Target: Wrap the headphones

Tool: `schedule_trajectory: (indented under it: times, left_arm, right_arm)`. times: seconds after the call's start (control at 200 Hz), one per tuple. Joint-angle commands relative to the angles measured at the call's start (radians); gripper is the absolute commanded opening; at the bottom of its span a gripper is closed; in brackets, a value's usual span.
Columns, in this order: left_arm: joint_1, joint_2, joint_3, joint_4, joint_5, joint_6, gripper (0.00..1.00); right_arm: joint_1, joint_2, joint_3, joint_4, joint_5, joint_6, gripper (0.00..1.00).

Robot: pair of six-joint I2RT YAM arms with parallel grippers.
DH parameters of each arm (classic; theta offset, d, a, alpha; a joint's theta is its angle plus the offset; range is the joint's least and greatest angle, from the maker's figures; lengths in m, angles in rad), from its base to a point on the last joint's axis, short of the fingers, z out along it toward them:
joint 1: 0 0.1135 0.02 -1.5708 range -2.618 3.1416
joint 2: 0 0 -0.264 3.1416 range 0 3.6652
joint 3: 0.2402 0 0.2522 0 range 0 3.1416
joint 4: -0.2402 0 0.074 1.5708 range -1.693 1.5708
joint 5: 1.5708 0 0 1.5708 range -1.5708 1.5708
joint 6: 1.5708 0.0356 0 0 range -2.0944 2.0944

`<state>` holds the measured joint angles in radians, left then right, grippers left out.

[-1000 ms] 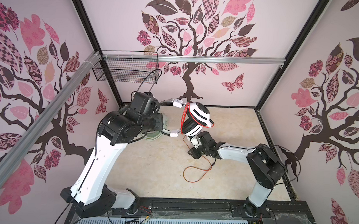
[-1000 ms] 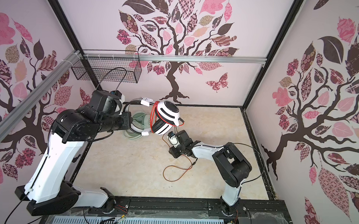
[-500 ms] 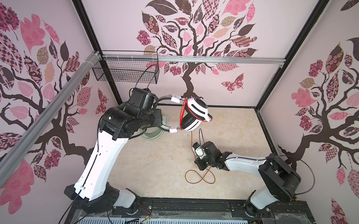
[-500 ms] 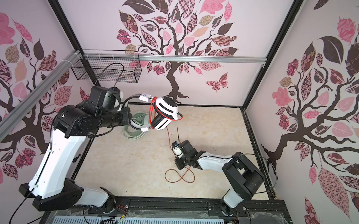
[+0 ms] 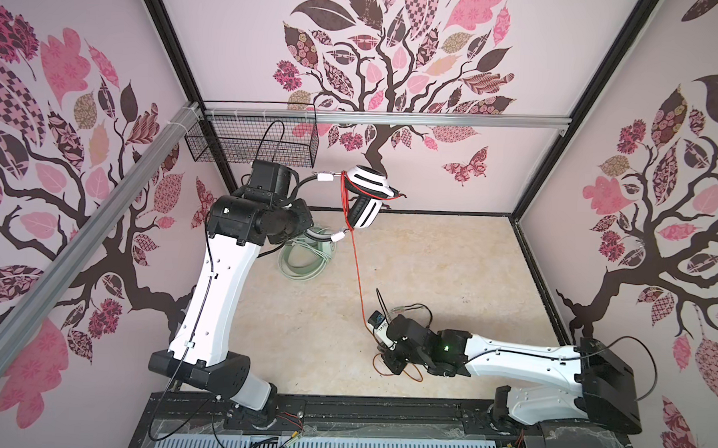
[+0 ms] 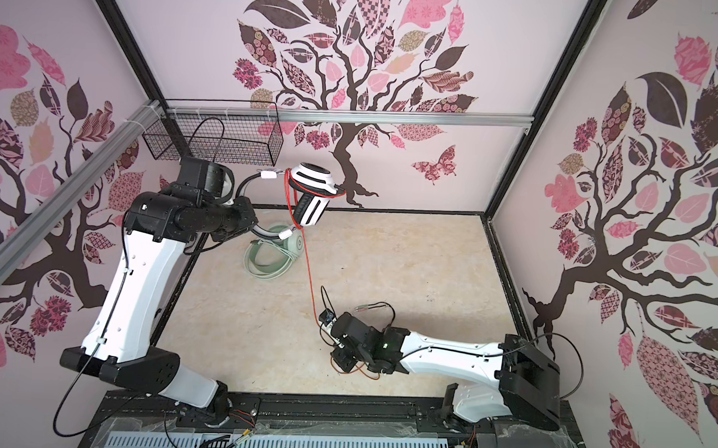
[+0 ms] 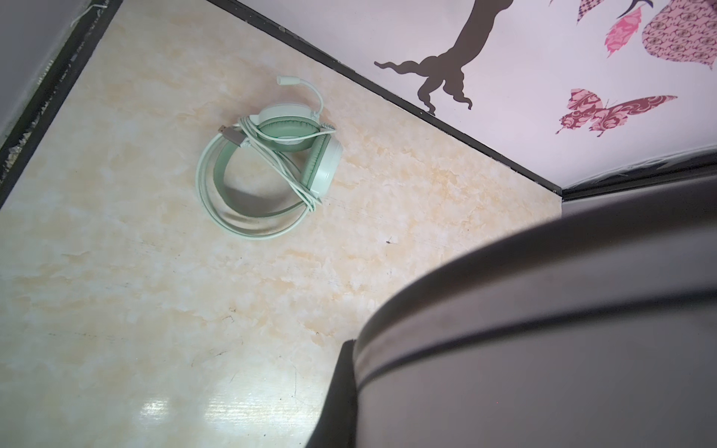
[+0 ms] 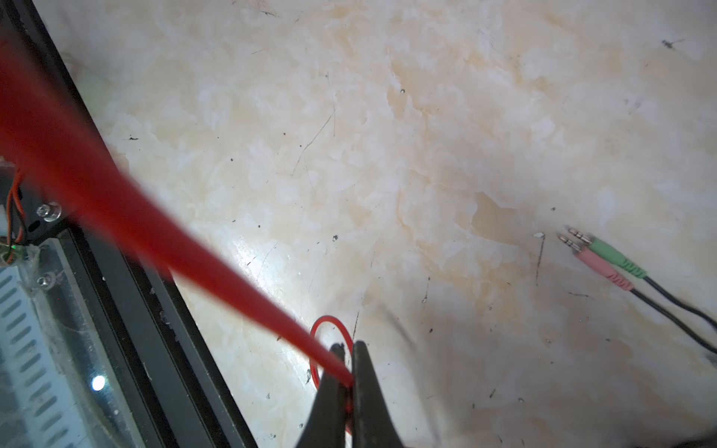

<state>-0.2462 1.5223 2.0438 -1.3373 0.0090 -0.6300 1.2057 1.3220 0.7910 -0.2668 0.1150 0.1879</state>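
You're holding white, black-padded over-ear headphones (image 5: 365,192) aloft over the marble-look table's (image 5: 430,278) back-left, left gripper (image 5: 305,227) clamped on headband. Right gripper (image 8: 348,351) is pinching their orange-red cord (image 5: 357,275) taut. Mint-green headphones (image 7: 271,166) are lying there wrapped; slack + jack plugs (image 8: 597,256) to go.

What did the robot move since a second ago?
The right gripper drew away from the white headphones toward the front and shut on their orange-red cord, which is now stretched straight. The white headphones moved toward the back. The mint-green headphones stayed put.
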Motion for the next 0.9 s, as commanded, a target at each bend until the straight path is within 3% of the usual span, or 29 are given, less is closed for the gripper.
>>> schedule_trajectory:
  times: [0.0,0.21,0.35,0.68,0.89]
  left_arm:
    - [0.007,-0.014,-0.051,0.132,-0.017,-0.054,0.00]
    - [0.008,-0.015,-0.202,0.085,-0.341,-0.022,0.00]
    - [0.008,0.018,-0.272,0.029,-0.496,-0.045,0.00]
    - [-0.026,-0.038,-0.474,0.046,-0.638,-0.042,0.00]
    - [-0.164,-0.087,-0.563,0.018,-0.700,-0.016,0.00]
  right_arm:
    - [0.065,-0.053,0.071,-0.184,0.101,0.010,0.00]
    - [0.180,-0.132,0.250,-0.404,0.255,0.013,0.00]
    - [0.228,-0.151,0.395,-0.542,0.326,-0.004,0.00]
    - [0.234,-0.175,0.593,-0.640,0.522,-0.125,0.00]
    - [0.208,-0.155,0.682,-0.545,0.717,-0.290,0.00]
